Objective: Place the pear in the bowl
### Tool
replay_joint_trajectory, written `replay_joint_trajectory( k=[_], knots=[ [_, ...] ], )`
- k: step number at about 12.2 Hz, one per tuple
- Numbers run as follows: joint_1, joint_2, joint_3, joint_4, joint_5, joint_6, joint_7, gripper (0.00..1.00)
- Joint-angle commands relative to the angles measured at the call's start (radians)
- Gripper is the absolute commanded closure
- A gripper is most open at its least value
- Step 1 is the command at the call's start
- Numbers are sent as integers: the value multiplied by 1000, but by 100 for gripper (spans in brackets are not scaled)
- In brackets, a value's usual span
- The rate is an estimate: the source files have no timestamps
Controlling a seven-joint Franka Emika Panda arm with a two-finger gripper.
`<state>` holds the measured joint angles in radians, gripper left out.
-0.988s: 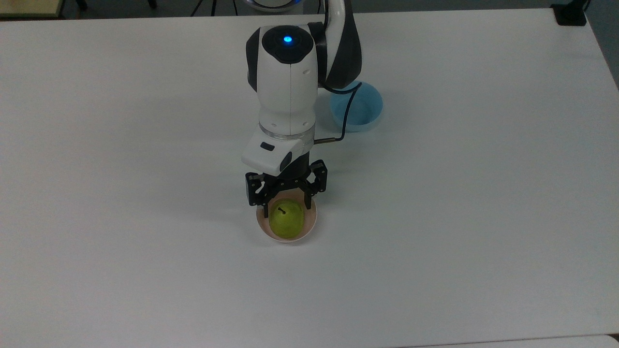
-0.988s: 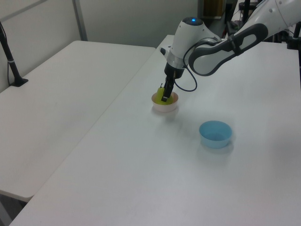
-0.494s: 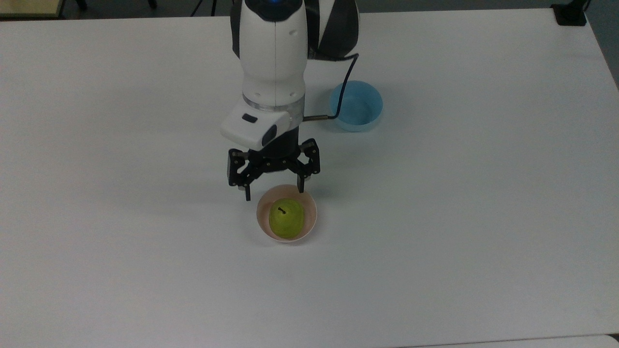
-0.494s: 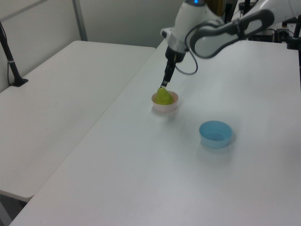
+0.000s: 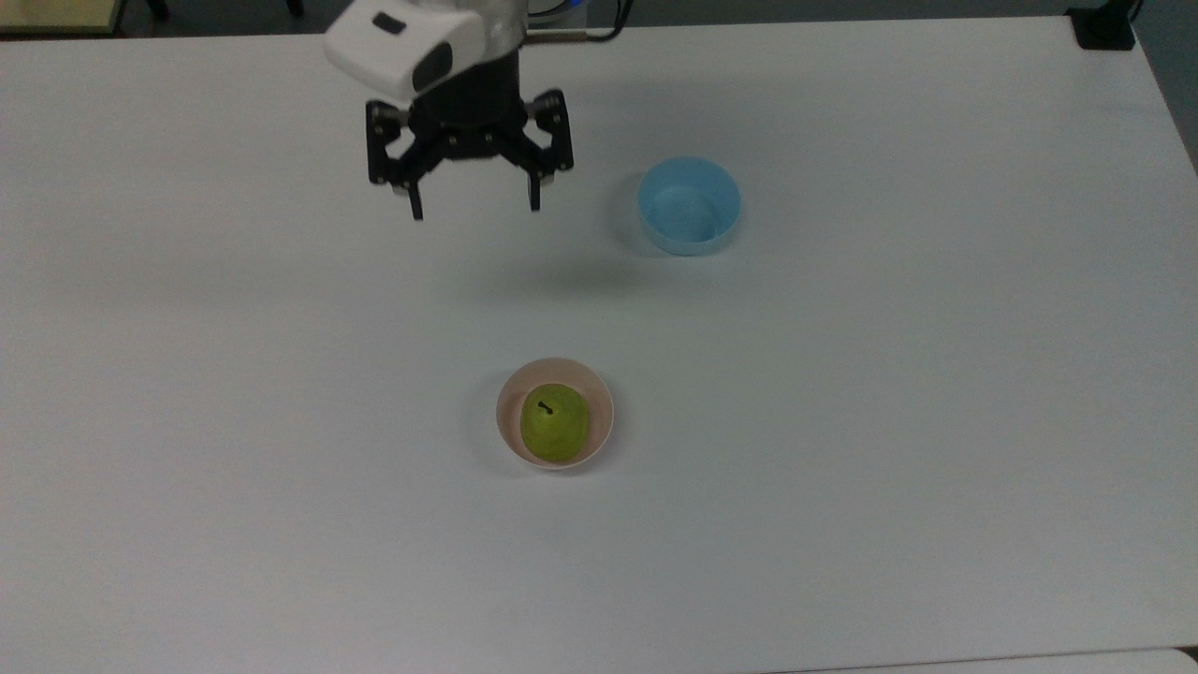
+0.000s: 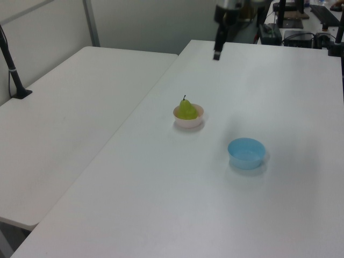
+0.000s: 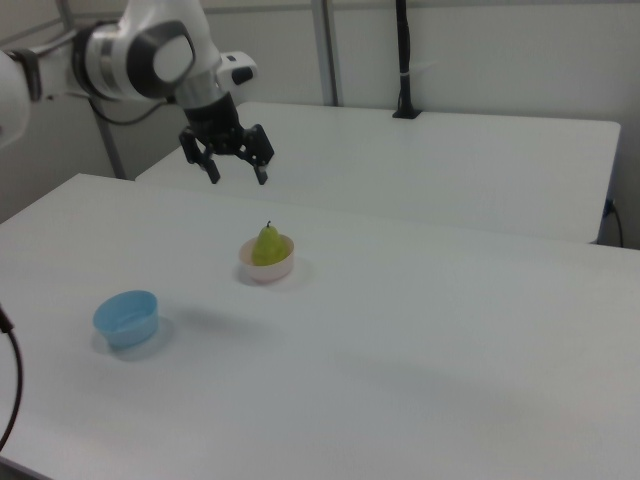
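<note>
- The gripper (image 5: 473, 208) hung high above the white table (image 5: 936, 421), its two black fingers spread wide apart with nothing between them and their tips aimed down at the tabletop.
- In the top view the gripper sat near the upper edge, well apart from both bowls; its white wrist housing (image 5: 412, 37) angled toward the top view's upper left.
- In the right view the arm (image 7: 140, 55) came in from the right view's upper left, bent at a rounded grey-and-white joint, and the gripper (image 7: 237, 177) hovered above and to the left of the fruit, clear of it.
- In the left view the gripper (image 6: 216, 52) showed as a dark narrow shape near the top, over the far part of the table.
- The pear (image 5: 554, 423) stood upright inside the bowl (image 5: 599, 404), its long axis vertical and its short dark stem pointing straight up; in the top view the stem appeared as a small dark mark near the fruit's centre.
- In the side views the pear (image 6: 187, 110) (image 7: 266, 246) rose above the rim, its narrow top and stem uppermost and its broad base down in the bowl (image 6: 189, 121) (image 7: 268, 268).
- The pear was yellow-green, smooth and rounded, filling most of the bowl's opening.
- The bowl was pale pink, round and shallow, resting flat near the middle of the table.
- A light blue bowl (image 5: 689, 206) (image 6: 246, 152) (image 7: 127, 319) stood empty and upright, well apart from the pink one.
</note>
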<state>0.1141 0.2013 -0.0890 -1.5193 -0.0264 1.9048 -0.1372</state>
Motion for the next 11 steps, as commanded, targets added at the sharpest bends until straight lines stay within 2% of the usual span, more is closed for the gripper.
replay_joint_trajectory(
  k=[1,2,4,5,6,11],
  knots=[
    [-16,-153,0,-36,39,-272,82,0],
    [-31,-196,-1,-54,40,-338,85,0],
    [-66,-227,0,-90,107,-328,70,0],
    [-94,-212,21,-87,115,-284,50,0],
    [-131,-203,67,-87,111,-239,45,0],
    [-131,-194,75,-85,103,-228,37,0]
  ],
)
